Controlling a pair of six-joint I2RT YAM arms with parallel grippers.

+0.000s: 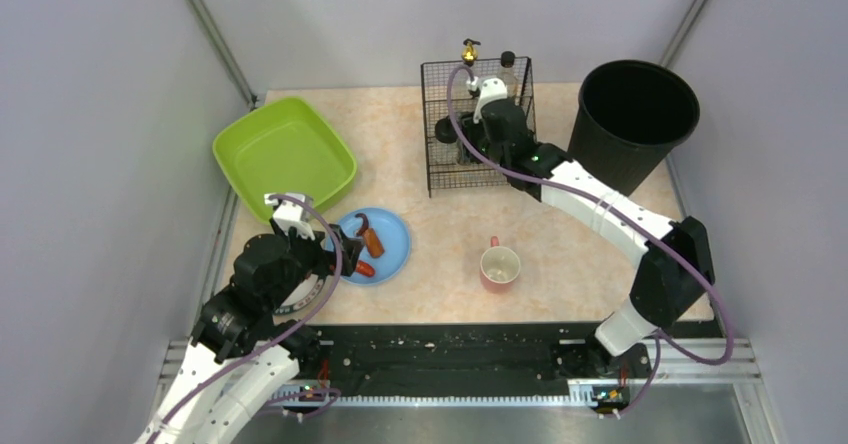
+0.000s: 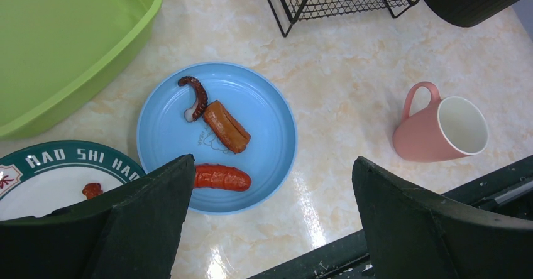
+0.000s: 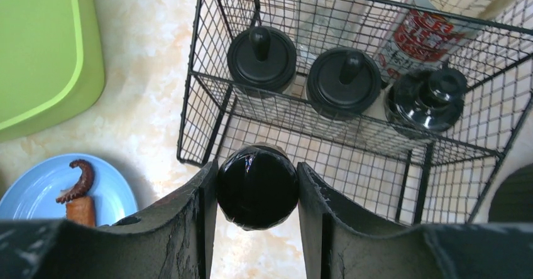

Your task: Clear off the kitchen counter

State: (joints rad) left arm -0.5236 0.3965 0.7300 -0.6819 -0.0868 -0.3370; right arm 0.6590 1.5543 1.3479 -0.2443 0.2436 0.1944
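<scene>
Right tool (image 1: pixel 452 136) sits at the wire rack (image 1: pixel 480 179), its grip hard to read from above. The left tool (image 1: pixel 345 256) hangs over the left rim of the blue plate (image 1: pixel 395 234). A pink mug (image 1: pixel 500 267) stands on the table (image 1: pixel 580 254) between the two tools, with a green tub (image 1: pixel 285 149) beyond the left tool and a black bin (image 1: pixel 635 114) right of the right one. Left wrist: the left tool (image 2: pixel 273 166) is spread wide and holds nothing. Straight under and ahead of it the plate carries a sausage (image 2: pixel 221 177), a fried piece (image 2: pixel 226 126) and a tentacle (image 2: pixel 195 97). A lettered plate (image 2: pixel 56 166) lies under its left finger, and the mug is off to its right. Right wrist: the right tool (image 3: pixel 256 178) is clamped on a black-capped bottle (image 3: pixel 258 197) at the rack's near edge. Three black-lidded jars (image 3: pixel 342 81) are already racked ahead of it. Judging by this, the condiments are nearly sorted, while both plates, the food and the mug remain to clear.
</scene>
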